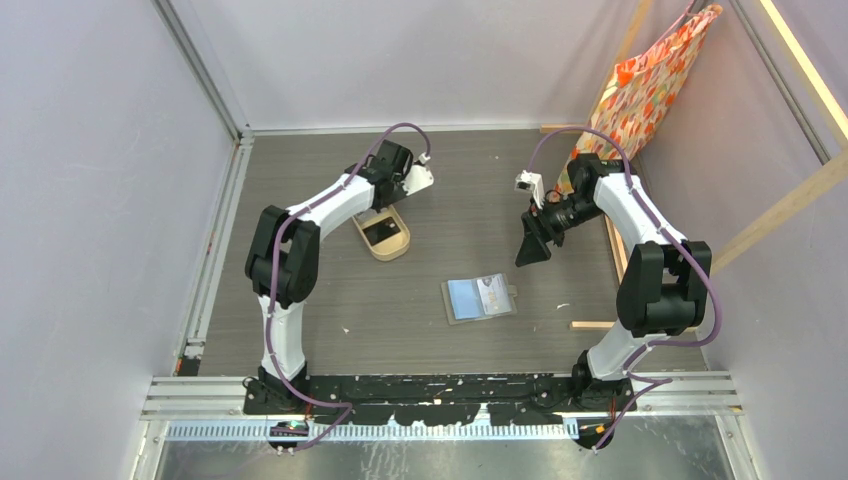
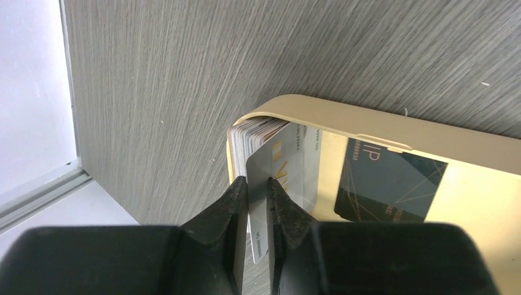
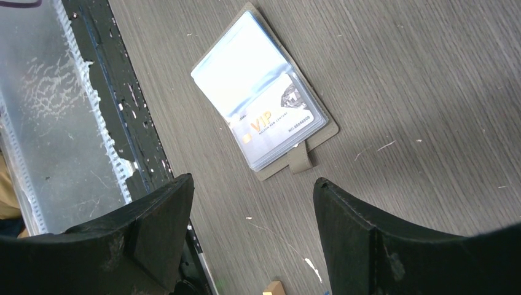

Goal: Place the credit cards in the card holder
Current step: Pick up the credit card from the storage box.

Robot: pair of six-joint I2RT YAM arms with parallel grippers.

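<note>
left wrist view: the left gripper [image 2: 258, 187] is closing on a pale card [image 2: 289, 166] by its edge, upright in the tan tray [image 2: 344, 117] (edge-on suits thin cards). the card holder [image 3: 264, 98] lies open on the tabletop [image 3: 430, 92], sleeves up, near the wide-open, empty right gripper [image 3: 252, 181].

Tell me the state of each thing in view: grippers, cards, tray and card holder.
left gripper: closing on the grey card
grey card: on edge between the fingers at the tan tray
card stack: on edge at the tray's end
black card: flat in the tray
card holder: open, flat on the table, one card sleeved
right gripper: open, empty
</note>
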